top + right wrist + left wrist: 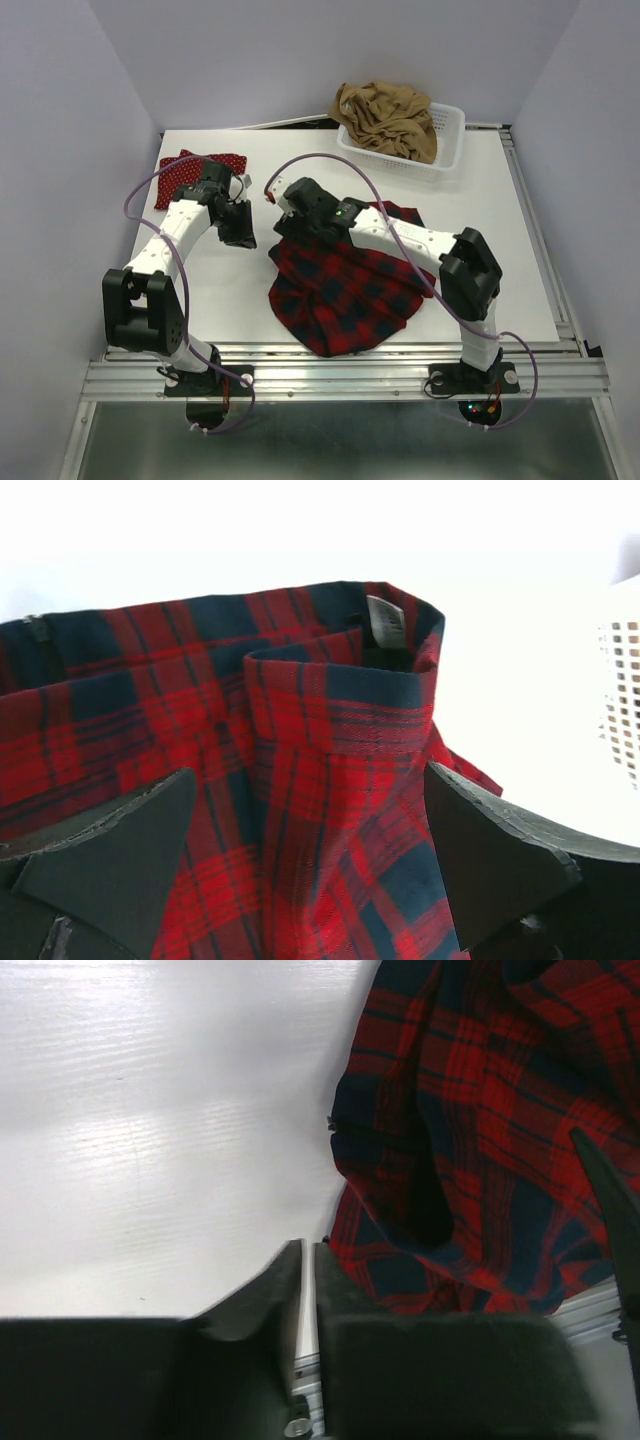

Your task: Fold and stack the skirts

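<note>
Top external | white plastic mesh basket (447,158) holding tan cloth skirt (385,118), far bench (490,240) corner | right claw (310,780) gaping over red-and-black plaid cloth skirt (345,290) | left claw (308,1255) hanging pinched together

White table (500,230): plaid skirt (340,295) centre, dotted skirt (185,172) back-left, basket (452,140) back-right.

The whole worktop (230,290) is seen from high above and behind, arm bases along the bottom edge. Both wrist views are aimed down at close range, and the plaid skirt (340,295) is shared by all three.
</note>
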You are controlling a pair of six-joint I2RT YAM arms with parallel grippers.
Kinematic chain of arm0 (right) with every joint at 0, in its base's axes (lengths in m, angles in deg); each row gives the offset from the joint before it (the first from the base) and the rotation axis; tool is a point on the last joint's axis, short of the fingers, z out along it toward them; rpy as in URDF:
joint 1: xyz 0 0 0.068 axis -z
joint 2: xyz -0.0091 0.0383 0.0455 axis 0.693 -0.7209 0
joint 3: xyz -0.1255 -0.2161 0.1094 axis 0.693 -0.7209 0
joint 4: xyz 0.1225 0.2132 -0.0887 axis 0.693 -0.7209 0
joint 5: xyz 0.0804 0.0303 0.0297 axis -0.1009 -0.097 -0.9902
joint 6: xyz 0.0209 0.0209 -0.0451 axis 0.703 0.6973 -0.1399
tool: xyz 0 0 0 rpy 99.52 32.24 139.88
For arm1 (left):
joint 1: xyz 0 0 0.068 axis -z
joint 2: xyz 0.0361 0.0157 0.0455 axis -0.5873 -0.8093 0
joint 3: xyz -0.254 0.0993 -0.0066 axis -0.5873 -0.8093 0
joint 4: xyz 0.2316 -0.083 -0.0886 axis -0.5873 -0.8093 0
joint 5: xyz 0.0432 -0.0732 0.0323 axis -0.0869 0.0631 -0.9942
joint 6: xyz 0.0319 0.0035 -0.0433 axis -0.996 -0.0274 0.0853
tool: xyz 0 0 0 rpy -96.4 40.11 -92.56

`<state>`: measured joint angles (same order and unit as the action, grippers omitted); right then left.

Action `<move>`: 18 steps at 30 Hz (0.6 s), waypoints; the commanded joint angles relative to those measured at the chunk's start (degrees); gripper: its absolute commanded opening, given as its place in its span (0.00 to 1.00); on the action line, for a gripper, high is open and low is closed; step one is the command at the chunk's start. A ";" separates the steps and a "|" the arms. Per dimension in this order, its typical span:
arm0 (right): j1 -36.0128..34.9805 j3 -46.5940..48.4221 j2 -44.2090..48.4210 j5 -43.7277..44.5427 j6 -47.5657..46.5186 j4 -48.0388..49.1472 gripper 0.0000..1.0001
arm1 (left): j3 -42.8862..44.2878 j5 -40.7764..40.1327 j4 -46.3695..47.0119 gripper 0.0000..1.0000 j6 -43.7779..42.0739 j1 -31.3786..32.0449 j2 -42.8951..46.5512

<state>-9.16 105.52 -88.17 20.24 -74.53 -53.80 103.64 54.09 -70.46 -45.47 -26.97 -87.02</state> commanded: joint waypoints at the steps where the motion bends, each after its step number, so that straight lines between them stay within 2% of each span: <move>1: 0.65 0.61 -1.52 2.44 -1.11 1.64 1.00 | 0.59 0.95 -0.06 0.32 0.18 0.23 3.05; 4: 1.79 1.30 -4.33 3.15 -1.55 1.56 1.00 | -0.11 0.96 0.12 0.46 0.36 0.23 3.75; 6: 2.59 1.66 -5.13 2.27 -1.55 1.65 1.00 | -0.46 1.22 0.20 0.48 0.36 0.23 4.28; 9: 2.59 1.75 -5.92 -0.45 -1.64 1.47 0.98 | -0.64 1.48 0.29 0.57 0.45 0.23 4.63; 10: 2.59 1.83 -6.10 -2.89 -1.55 0.86 0.94 | -0.29 2.01 0.12 0.64 0.54 0.23 4.63; 12: 2.59 2.88 -6.71 -4.93 -0.68 -0.72 0.79 | -0.03 3.32 0.12 0.64 0.97 0.23 4.90; 13: 2.59 3.33 -6.80 -5.03 -0.33 -1.16 0.63 | -0.03 3.68 -0.14 0.68 1.15 0.23 5.07; 14: 2.59 3.76 -6.72 -5.03 -0.15 -1.34 0.55 | -0.11 4.03 -0.15 0.68 1.41 0.23 5.60; 15: 2.59 4.29 -6.45 -4.94 0.03 -1.26 0.39 | -0.64 4.73 -0.32 0.69 2.02 0.23 5.86; 18: 2.59 6.13 -5.31 -4.77 0.56 -1.43 0.22 | -1.52 6.48 -0.59 0.72 3.08 0.93 5.86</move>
<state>-6.39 106.98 -95.33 16.63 -75.08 -55.22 103.55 57.35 -70.44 -43.99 -26.93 -83.91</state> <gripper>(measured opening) 0.272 0.711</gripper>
